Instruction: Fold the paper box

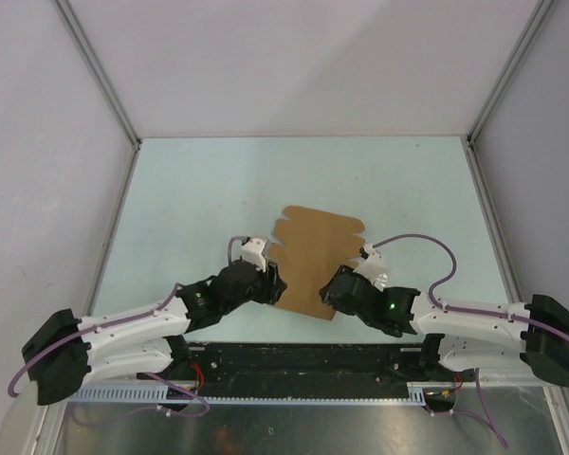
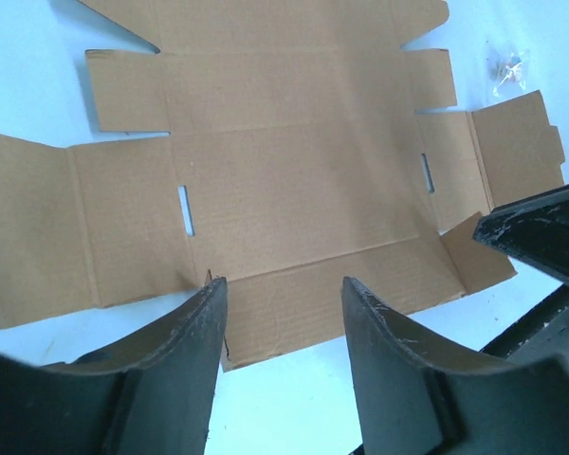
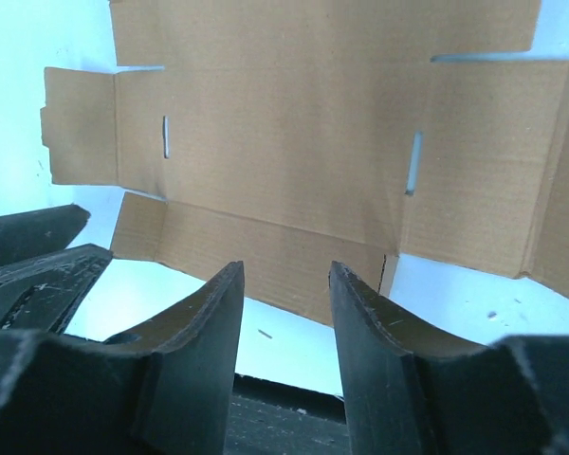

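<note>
Left wrist: paper box (image 2: 294, 190) edge between fingers (image 2: 185, 360)

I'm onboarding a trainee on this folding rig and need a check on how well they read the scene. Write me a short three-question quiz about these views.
1. True or false: the paper box is already folded up into a box.
2. The left end effector and right end effector are: A) shut on the paper box, B) open, C) out of view.
3. How many narrow slots in the paper box show in the right wrist view?

Key: 1 false, it lies flat; 2 B; 3 two.
</note>
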Controlling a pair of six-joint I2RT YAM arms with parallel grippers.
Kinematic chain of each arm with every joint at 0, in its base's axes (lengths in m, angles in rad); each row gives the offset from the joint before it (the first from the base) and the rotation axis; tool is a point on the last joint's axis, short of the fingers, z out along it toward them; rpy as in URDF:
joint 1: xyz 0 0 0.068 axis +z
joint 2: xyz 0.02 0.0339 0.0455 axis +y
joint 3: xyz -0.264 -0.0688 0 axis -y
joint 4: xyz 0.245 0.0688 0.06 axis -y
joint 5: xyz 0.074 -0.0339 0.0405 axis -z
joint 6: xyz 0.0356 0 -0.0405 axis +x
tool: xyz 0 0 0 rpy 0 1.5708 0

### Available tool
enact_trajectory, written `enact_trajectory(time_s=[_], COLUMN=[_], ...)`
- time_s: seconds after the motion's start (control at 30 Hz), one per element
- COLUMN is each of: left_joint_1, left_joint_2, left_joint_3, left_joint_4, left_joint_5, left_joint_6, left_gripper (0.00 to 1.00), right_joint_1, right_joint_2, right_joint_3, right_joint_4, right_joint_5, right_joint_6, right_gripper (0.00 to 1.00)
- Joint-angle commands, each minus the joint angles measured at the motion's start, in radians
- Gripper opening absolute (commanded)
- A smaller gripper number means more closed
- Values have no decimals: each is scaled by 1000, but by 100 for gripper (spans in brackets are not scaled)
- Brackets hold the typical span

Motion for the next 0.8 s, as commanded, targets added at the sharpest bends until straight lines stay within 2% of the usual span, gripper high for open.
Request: enact_trajectory(time_s=[0.0,0.2,0.53,0.63,0.77], left_joint_1=[-6,-4,0,66,232], left_joint_2=[-50,-71,-122,-142,-169], left_joint_3=[25,-6,-7,-1,-3], left_joint_4=[-76,-119,-170,-174,-174], left_joint_5=[-48,-72,-143,-114,-28], left_joint_6=[18,17,9,8,17], left_gripper=[59,61,74,75,75], right_joint_1=[1,24,90,90,88], right_joint_2=[-31,-36,-36,-92,-169], right_joint_3=[61,75,74,74,74], right_joint_4=[-152,-314,-444,-504,-588], right_joint_5=[79,96,164,196,224], right_joint_6=[-52,35,282,320,350], right_gripper=[48,51,54,54,54])
